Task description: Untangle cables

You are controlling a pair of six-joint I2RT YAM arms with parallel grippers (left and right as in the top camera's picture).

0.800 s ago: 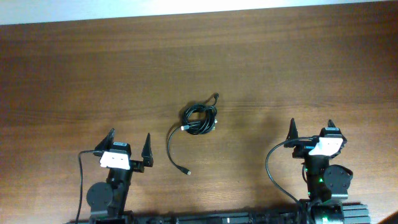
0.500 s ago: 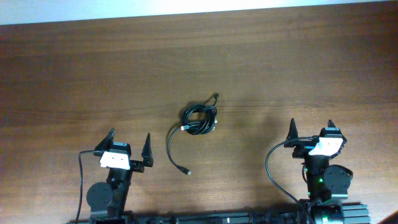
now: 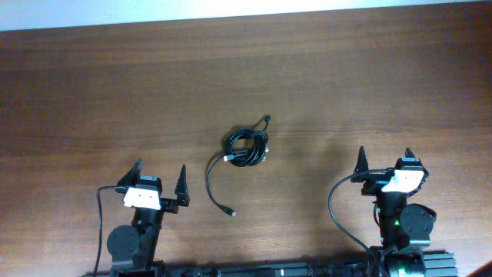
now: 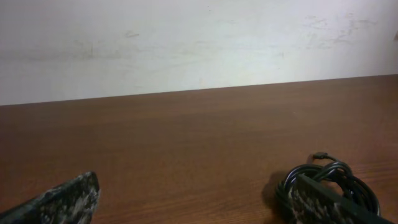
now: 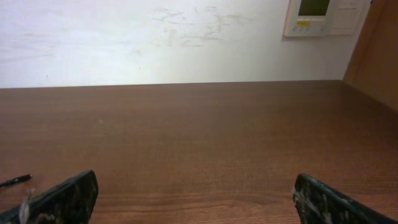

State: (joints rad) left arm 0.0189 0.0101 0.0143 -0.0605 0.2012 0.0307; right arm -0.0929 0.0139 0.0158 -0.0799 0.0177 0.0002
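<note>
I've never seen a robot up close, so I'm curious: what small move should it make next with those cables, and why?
Probably reach the left gripper forward to the cables. Both grippers are open and hold nothing, and the loose strand lies nearer the left one than the right gripper.

Both arms are black with white wrist blocks. Pointed, mottled fingers tip the left gripper and right gripper.

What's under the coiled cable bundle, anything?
Only the wooden table shows around the cables. The spot beneath the coil is covered by its loops.
</note>
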